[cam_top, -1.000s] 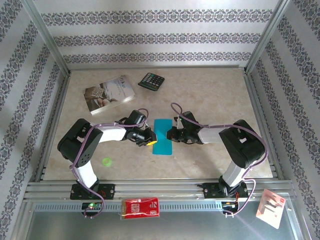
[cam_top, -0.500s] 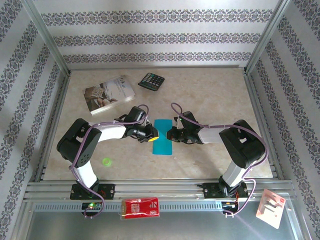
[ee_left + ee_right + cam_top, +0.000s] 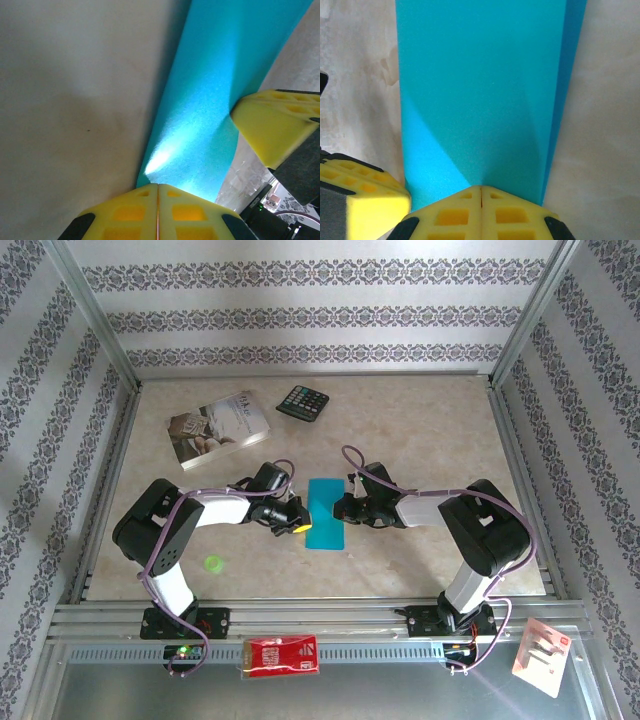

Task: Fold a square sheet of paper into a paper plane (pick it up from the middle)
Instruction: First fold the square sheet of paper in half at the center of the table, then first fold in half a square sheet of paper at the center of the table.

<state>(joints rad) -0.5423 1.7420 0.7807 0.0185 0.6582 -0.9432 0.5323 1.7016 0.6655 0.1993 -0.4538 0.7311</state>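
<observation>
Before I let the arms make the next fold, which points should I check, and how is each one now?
1. The paper is folded to a narrow strip, on the table: ok.
2. The left end effector is shut, at the paper's left edge: ok.
3. The right end effector is shut, at its right edge: ok.
4. Either one pinches the paper: cannot tell.
5. The book and calculator lie apart from the paper: ok.
</observation>
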